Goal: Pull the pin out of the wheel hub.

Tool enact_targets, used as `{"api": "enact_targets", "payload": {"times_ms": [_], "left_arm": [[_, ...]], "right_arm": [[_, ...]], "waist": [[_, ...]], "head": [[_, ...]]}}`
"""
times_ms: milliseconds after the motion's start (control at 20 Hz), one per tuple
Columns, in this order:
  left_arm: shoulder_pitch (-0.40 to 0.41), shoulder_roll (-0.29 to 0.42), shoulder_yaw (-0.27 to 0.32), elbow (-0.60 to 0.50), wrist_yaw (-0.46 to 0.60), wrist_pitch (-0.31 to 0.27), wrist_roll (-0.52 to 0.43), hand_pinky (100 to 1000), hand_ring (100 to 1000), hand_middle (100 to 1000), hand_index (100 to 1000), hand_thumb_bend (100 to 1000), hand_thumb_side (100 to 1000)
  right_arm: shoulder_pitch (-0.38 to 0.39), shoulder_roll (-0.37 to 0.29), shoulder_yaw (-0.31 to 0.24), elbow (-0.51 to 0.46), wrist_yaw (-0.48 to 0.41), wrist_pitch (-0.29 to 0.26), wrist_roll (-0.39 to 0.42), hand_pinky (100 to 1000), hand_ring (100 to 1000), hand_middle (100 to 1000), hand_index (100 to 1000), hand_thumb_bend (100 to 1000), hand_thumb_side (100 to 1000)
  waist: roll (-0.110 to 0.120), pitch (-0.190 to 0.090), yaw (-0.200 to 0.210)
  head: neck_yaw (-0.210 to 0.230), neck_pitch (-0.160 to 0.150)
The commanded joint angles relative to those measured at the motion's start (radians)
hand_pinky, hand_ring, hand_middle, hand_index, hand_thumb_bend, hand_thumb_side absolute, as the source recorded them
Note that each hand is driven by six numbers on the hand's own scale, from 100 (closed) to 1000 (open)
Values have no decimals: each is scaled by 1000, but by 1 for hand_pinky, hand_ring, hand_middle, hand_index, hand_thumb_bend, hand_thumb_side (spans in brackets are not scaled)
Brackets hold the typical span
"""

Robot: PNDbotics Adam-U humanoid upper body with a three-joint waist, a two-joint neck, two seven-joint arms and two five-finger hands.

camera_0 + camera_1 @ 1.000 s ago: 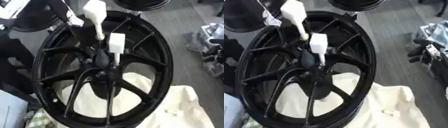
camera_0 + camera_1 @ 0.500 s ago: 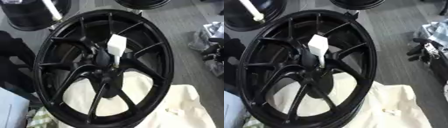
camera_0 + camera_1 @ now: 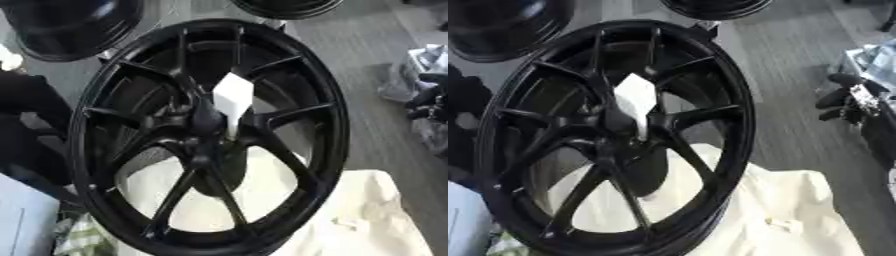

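Gone from the eleven o'clock corner is the white-tipped hand seen earlier, so only the right hand is showing now, while the white pin (image 3: 232, 97) is sitting in the black wheel hub (image 3: 206, 131), not yet pulled.

A workshop — black wheel rims (image 3: 66, 25) standing about — grey floor (image 3: 798, 100).

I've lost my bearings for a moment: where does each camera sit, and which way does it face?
Left eye view: in the robot's head, looking down at the black wheel with the white pin in its hub; the right hand shows at the right edge.
Right eye view: the same head camera's other eye, facing down the same way; the right hand shows here too.
Shared: both show the wheel, the pin, the cream cloth beneath and more wheels at the far edge.
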Motion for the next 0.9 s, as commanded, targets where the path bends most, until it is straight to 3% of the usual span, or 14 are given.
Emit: {"api": "enact_targets", "payload": {"times_ms": [50, 150, 250, 300, 350, 400, 500, 700, 900], "left_arm": [[76, 75, 74, -25, -2, -15, 22, 810, 635, 477, 369, 100, 247], [138, 75, 94, -39, -17, -18, 43, 833, 663, 514, 473, 100, 221], [183, 71, 103, -54, -53, -23, 55, 878, 757, 638, 752, 100, 176], [200, 67, 104, -61, -75, -27, 58, 897, 792, 694, 831, 100, 168], [213, 62, 106, -67, -95, -31, 59, 913, 827, 746, 892, 100, 373], [224, 57, 107, -72, -112, -35, 61, 925, 848, 771, 918, 100, 533], [237, 52, 110, -76, -149, -40, 69, 939, 865, 786, 946, 194, 722], [248, 48, 109, -74, -210, -44, 86, 940, 868, 782, 952, 235, 781], [254, 43, 109, -70, -222, -49, 89, 939, 866, 776, 947, 191, 767]], "right_arm": [[5, -31, -16, -8, 4, -3, -9, 598, 646, 530, 804, 100, 743], [11, -31, -19, -8, 5, -4, -12, 598, 646, 530, 804, 100, 742], [14, -30, -21, -8, 6, -6, -14, 598, 646, 530, 804, 100, 742], [15, -29, -22, -8, 6, -6, -15, 598, 646, 530, 804, 100, 742], [15, -28, -22, -8, 6, -6, -15, 598, 646, 530, 804, 100, 742], [15, -28, -22, -8, 6, -6, -14, 598, 646, 530, 804, 100, 743], [14, -27, -22, -8, 6, -6, -14, 598, 646, 530, 804, 100, 743], [13, -28, -22, -7, 4, -6, -13, 598, 644, 528, 805, 100, 743], [13, -30, -22, -7, 3, -5, -12, 599, 644, 527, 805, 100, 742]], "waist": [[-5, -24, 8], [-6, -25, 13], [-9, -26, 16], [-10, -26, 17], [-11, -26, 17], [-12, -26, 17], [-12, -26, 17], [-11, -26, 15], [-9, -28, 15]], "head": [[11, -4], [18, -2], [21, -4], [21, -6], [20, -8], [20, -10], [19, -12], [21, -11], [21, -11]]}}
